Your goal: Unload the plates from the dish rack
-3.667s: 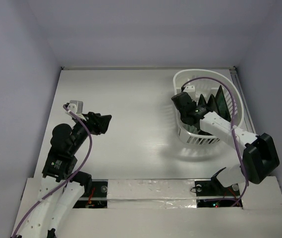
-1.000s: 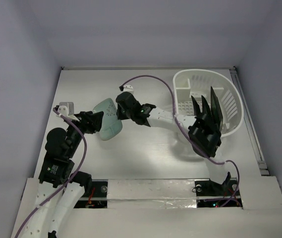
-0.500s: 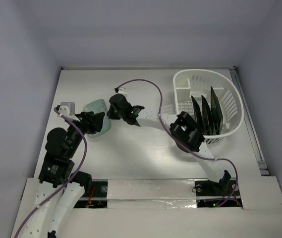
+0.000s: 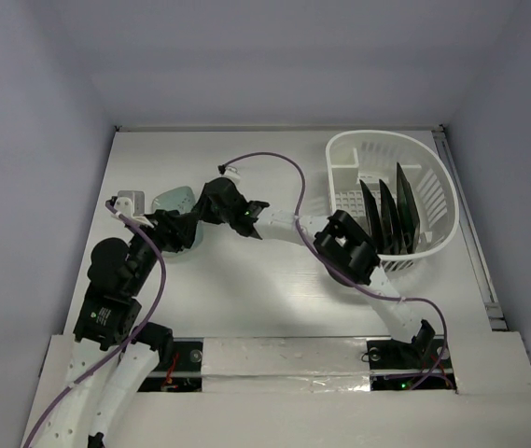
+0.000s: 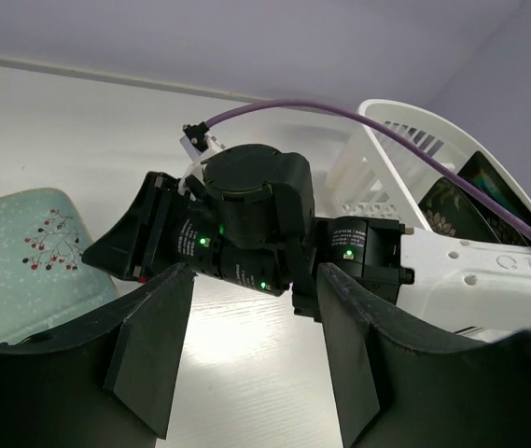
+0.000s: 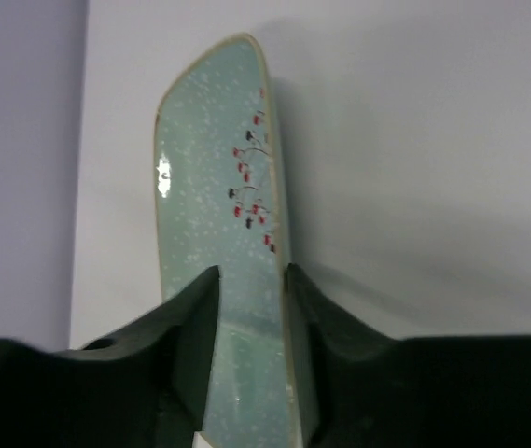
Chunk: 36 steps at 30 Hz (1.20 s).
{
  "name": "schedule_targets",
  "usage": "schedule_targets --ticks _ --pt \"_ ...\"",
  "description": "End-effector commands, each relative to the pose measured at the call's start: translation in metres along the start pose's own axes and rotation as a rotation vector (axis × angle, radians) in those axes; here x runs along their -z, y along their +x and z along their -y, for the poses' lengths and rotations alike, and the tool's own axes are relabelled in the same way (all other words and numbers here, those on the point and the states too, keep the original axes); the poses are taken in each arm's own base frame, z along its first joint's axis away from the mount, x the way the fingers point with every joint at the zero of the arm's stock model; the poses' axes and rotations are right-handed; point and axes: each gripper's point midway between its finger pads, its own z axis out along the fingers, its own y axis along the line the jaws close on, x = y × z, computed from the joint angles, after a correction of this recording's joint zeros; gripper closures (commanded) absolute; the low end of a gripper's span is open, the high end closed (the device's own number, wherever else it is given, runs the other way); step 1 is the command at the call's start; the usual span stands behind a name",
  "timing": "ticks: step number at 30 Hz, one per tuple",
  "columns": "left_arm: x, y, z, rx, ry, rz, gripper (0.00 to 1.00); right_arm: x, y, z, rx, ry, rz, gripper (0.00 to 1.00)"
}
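Observation:
The pale mint-green plate (image 4: 174,200) with red berry sprigs lies on the table at the left, also in the left wrist view (image 5: 22,261). My right gripper (image 4: 198,217) reaches across to it. Its fingers stand apart over the plate's near end (image 6: 218,187), and the gripper (image 6: 251,280) is open. My left gripper (image 4: 183,233) hovers just beside the plate, open and empty (image 5: 254,271), facing the right wrist. Three dark plates (image 4: 405,210) (image 4: 377,210) stand on edge in the white dish rack (image 4: 433,168) at the back right.
The right arm's elbow (image 4: 344,245) sits just left of the rack, and its purple cable (image 4: 288,168) loops above the table. The rack's slotted wall (image 5: 386,121) and the dark plates (image 5: 494,182) show behind the right forearm. Grey walls close in the table's sides.
The right gripper carried the mint plate left and down to the table beside the left gripper. Its jaws, shut on the plate before, now stand apart. The left arm barely moved.

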Motion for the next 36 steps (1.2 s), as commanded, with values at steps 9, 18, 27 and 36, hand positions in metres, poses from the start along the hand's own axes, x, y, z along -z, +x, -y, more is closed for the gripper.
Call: schedule_targets --ticks 9,18,27,36 --pt "-0.002 -0.018 0.009 -0.003 0.030 0.049 0.48 0.078 -0.081 -0.061 0.044 -0.185 0.212 0.39" --pt "-0.002 -0.016 0.008 -0.005 0.035 0.045 0.57 0.224 -0.140 0.001 0.298 0.064 0.401 1.00" --pt "-0.002 -0.016 0.013 -0.006 0.060 0.044 0.96 0.415 -0.184 0.139 0.417 0.610 0.528 1.00" --pt "-0.001 -0.016 0.014 -0.006 0.066 0.043 0.62 0.453 -0.185 0.173 0.450 0.838 0.351 0.82"
